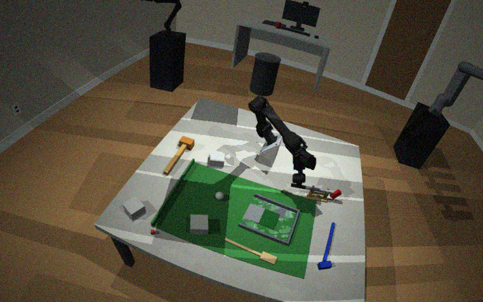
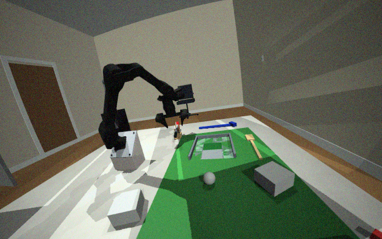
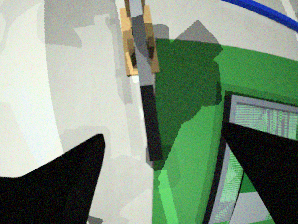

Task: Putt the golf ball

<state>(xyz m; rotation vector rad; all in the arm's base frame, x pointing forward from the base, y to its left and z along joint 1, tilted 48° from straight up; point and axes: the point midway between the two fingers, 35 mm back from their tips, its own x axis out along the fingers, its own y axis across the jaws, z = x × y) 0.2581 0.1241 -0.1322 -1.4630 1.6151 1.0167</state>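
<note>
I have the gripper (image 2: pixel 172 120) hovering above the red putter (image 1: pixel 321 194), fingers spread wide and holding nothing. In the exterior view the two dark fingertips (image 2: pixel 161 119) point down just over the putter (image 2: pixel 177 130), which sits left of centre at the far edge of the green mat (image 2: pixel 239 202). From the wrist camera the putter (image 3: pixel 139 50) runs down from the top edge of the frame, red head out of view, grey shaft resting across a tan cradle (image 3: pixel 127 43), dark grip ending beside the mat's edge. My fingertips fill the lower left and right corners, apart from the putter.

In the top view the putter lies right of centre, just off the mat's upper right corner on the table (image 1: pixel 341 281). The golf ball (image 1: pixel 219 195) sits on the mat near centre frame, left of the raised green (image 1: pixel 270 219) with its grey border. A blue putter (image 1: pixel 327 247) lies at lower right, a tan one (image 1: pixel 251 251) along the mat's lower edge, an orange mallet (image 1: pixel 179 154) at upper left.
</note>
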